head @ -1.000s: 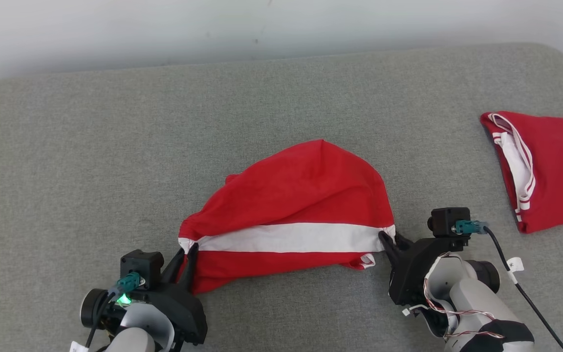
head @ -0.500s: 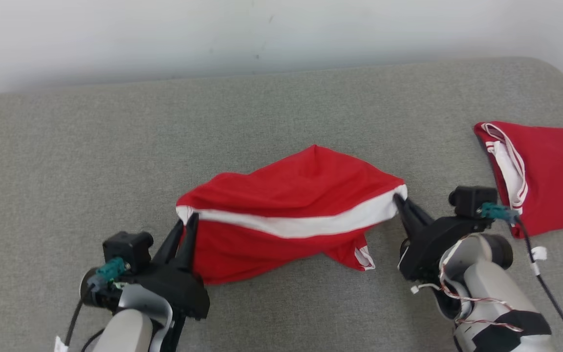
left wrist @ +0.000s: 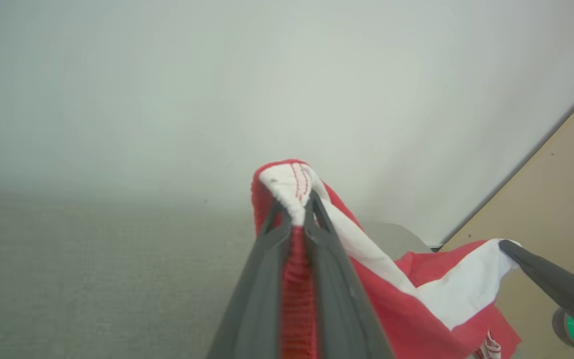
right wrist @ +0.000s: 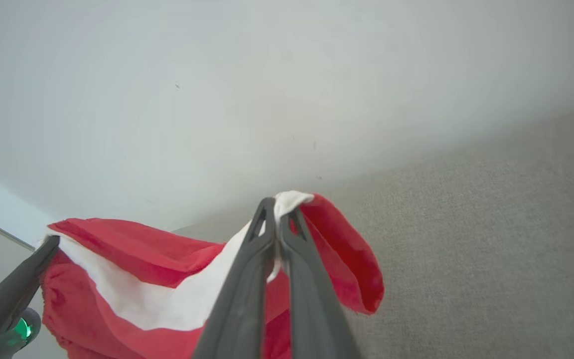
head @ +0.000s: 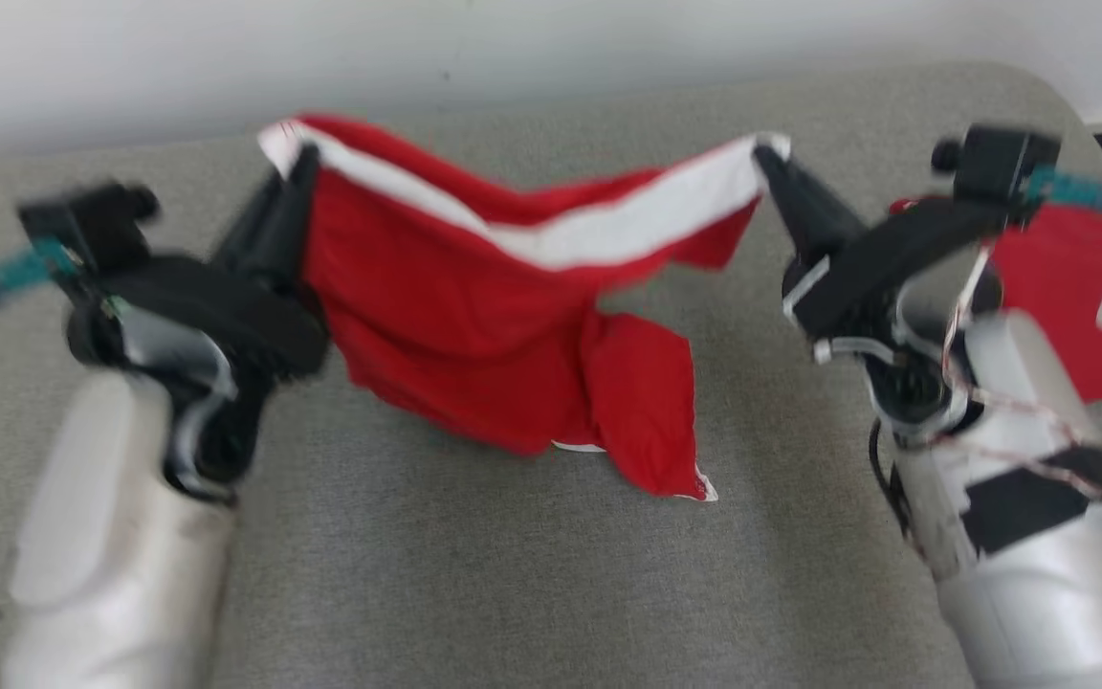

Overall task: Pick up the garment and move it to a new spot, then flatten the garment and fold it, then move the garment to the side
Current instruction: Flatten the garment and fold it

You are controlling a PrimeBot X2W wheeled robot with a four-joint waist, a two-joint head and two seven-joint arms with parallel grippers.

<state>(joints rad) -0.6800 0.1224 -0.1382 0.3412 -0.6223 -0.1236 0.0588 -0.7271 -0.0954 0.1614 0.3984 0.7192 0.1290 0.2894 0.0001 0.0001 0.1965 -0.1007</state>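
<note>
The garment (head: 474,287) spans from the left gripper (head: 295,158) to the right gripper (head: 763,153) (one corner clamped in each), above the cushion (head: 417,574). A second garment (head: 1058,287) lies right, behind the right arm (head: 1010,536).

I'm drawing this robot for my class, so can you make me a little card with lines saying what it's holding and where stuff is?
Held thing: red garment with a white stripe
Left gripper: shut on one end of the stripe
Right gripper: shut on the other end
Garment shape: strung between both grippers, sagging in the middle, one flap hanging low
Underneath: grey cushion
Also there: another red garment lying to the right, partly behind the right arm
Head view: blurry
</note>
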